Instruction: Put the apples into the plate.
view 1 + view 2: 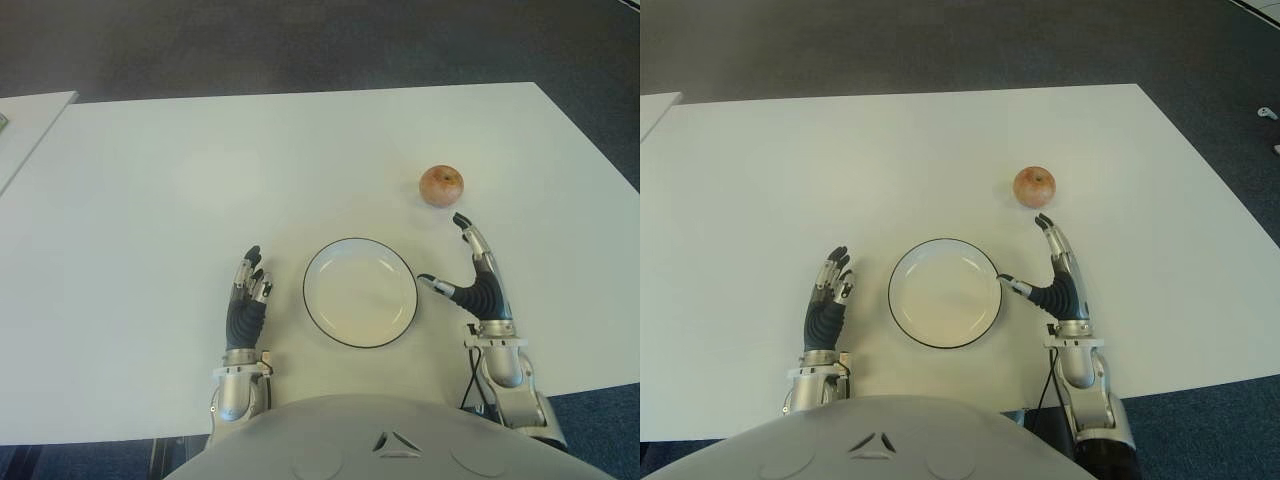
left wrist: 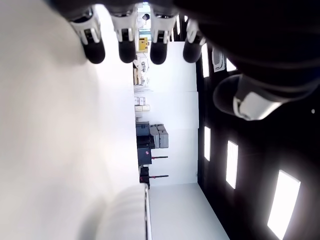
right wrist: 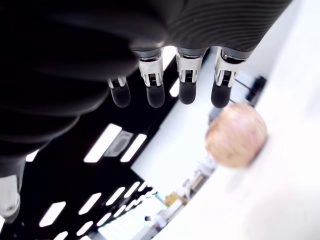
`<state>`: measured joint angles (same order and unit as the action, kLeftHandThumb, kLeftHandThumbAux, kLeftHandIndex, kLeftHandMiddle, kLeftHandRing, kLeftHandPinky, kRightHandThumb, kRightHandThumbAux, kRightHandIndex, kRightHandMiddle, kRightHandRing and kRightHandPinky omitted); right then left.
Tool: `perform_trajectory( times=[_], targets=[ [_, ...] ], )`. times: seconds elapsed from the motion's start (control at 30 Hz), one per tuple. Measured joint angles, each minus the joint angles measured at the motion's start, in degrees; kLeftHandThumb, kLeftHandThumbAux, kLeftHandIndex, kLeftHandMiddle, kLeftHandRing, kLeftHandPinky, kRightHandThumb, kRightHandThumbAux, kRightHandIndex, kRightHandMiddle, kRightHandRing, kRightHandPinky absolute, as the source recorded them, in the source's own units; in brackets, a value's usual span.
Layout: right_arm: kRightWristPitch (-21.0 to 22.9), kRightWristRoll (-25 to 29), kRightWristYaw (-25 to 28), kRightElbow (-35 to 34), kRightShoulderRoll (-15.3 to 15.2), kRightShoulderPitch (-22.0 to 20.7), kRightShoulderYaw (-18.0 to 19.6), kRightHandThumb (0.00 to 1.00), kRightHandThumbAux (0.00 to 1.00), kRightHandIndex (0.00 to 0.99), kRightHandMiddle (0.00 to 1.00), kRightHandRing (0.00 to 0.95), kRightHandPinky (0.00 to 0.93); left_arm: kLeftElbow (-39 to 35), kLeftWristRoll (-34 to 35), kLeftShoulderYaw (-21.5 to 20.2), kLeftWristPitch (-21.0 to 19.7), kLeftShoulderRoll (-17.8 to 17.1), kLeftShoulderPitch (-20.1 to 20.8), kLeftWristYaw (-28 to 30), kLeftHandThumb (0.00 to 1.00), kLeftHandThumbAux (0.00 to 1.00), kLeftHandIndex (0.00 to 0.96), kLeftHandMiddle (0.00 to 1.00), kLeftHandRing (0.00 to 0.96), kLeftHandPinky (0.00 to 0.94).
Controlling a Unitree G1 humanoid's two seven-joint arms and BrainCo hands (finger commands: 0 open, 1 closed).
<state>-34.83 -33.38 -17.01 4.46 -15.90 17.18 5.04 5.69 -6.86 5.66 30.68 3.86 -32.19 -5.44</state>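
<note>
One apple right of centre, one empty plate lower centre — right hand and left hand both spread, holding nothing.

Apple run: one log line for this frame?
apple: on table, ungrasped | plate: empty | right hand: open, short of apple | left hand: idle, left of plate

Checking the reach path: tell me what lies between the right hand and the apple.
Nothing. In the left eye view only bare table separates the open right hand's fingers from the apple; the right wrist view shows the apple right by a fingertip.
</note>
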Motion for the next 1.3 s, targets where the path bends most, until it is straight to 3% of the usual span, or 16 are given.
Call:
perform_trajectory(
  times=[0.23,0.37,0.67,0.97,1.3],
  targets=[
    [4.5,-16.3,-10.3,5.4,-9.8,-12.6,-1.5,0.384,0.442,0.010,0.000,0.000,0.000,0.8,0.0,0.0,0.0,-0.4,0.8,0.0,0.059,0.390,0.000,0.000,0.000,0.000],
    [10.9,-23.0,-13.0,10.5,-12.1,-21.1,-5.3,0.410,0.410,0.009,0.000,0.000,0.000,1.4,0.0,0.2,0.0,-0.6,1.7,0.2,0.063,0.394,0.000,0.000,0.000,0.000],
    [19.9,-28.4,-13.2,27.1,-11.7,-36.0,-16.3,0.407,0.327,0.000,0.000,0.000,0.000,1.5,0.0,0.3,0.0,-0.8,2.1,0.2,0.063,0.396,0.000,0.000,0.000,0.000],
    [21.2,-27.9,-15.0,42.3,-11.9,-44.8,-22.7,0.382,0.265,0.000,0.000,0.000,0.000,1.5,0.1,0.1,0.0,-0.9,2.1,0.3,0.063,0.384,0.000,0.000,0.000,0.000],
    [21.8,-26.4,-16.3,60.8,-9.0,-54.2,-28.2,0.359,0.243,0.000,0.000,0.000,0.000,1.7,0.2,-0.1,0.6,-0.9,2.0,0.3,0.071,0.391,0.000,0.000,0.000,0.000]
  ],
)
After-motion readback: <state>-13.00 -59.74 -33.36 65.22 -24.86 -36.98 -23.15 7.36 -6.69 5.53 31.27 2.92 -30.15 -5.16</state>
